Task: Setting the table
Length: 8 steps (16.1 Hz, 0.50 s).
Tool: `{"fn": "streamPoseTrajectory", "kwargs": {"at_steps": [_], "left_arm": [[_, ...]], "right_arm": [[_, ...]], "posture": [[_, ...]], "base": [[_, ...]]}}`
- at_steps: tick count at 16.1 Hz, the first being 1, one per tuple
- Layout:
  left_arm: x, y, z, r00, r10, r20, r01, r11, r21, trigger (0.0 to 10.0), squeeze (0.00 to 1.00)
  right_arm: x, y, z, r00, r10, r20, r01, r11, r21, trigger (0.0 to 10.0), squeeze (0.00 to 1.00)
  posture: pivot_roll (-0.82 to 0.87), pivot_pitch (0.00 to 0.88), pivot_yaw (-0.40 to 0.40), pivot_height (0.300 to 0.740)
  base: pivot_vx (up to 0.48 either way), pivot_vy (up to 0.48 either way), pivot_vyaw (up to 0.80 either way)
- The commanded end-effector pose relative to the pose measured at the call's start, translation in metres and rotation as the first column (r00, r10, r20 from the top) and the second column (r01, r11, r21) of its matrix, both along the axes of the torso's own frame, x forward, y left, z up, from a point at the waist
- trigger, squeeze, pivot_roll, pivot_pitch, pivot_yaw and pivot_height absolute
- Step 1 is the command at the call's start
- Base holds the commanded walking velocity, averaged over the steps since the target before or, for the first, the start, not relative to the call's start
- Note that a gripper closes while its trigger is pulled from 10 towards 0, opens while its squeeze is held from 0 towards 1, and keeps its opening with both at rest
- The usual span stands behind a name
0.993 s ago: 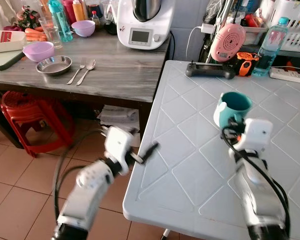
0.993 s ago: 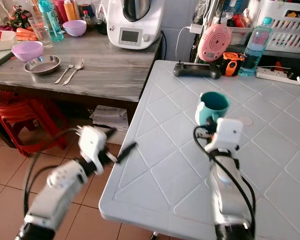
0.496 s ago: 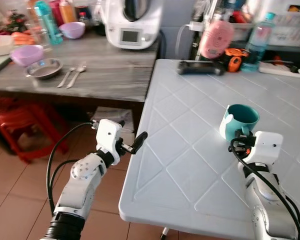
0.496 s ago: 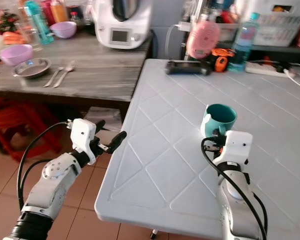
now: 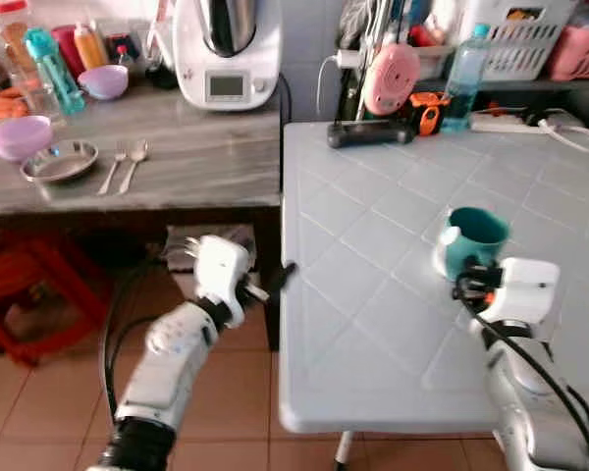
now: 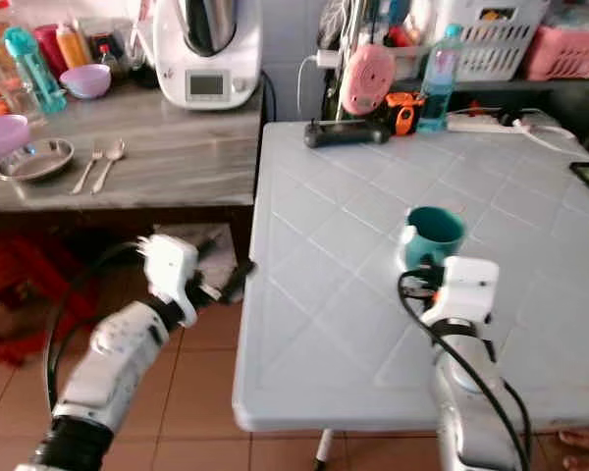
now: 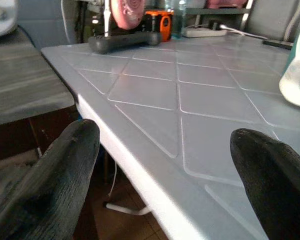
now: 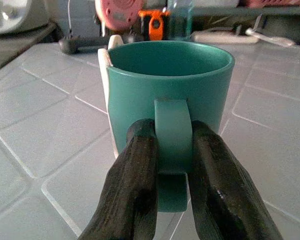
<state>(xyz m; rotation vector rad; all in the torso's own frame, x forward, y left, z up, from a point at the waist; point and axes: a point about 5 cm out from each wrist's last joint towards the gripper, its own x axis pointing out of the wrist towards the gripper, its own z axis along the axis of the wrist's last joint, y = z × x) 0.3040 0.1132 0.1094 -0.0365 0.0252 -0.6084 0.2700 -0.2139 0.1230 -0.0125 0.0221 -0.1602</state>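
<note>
On the wood counter (image 5: 187, 157), near its left edge, we see a metal plate (image 5: 59, 162) with a fork (image 5: 113, 169) and a spoon (image 5: 133, 167) just beside it. They are well apart from us and not yet on the white table (image 5: 373, 255).

Our left gripper (image 5: 275, 280) hangs at the left edge of the table. Its two fingers (image 7: 45, 185) are spread wide and hold nothing.

Our right gripper (image 8: 170, 175) is over the table, nearer its right edge. Its fingers (image 8: 132, 185) squeeze the handle of the green cup (image 5: 474, 238). The cup stands up straight. We cannot tell if its bottom touches the table yet.

We think we are on the step of carrying the cup while our body moves. Next, we should keep hold of the cup and go on moving our body. After that, we think the plate, fork and spoon still need to come over.
</note>
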Motion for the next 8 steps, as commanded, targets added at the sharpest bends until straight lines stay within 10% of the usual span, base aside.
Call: {"fn": "streamPoseTrajectory", "kwargs": {"at_steps": [1,8], "left_arm": [[0.0018,0.0112,0.0029,0.999,0.028,0.016,-0.028,0.999,0.023,10.0,0.00],[0.0011,0.0070,0.0009,1.000,0.015,0.011,-0.016,1.000,0.024,10.0,0.00]], "right_arm": [[0.0016,0.0095,0.0060,0.999,0.028,0.027,-0.029,1.000,0.009,10.0,0.00],[-0.0019,0.0095,0.0045,1.000,0.026,0.017,-0.026,1.000,0.004,10.0,0.00]], "posture": [[-0.06,0.000,0.032,0.740],[-0.07,0.000,0.034,0.740]], "base": [[0.000,0.480,0.00],[0.000,0.474,0.00]]}}
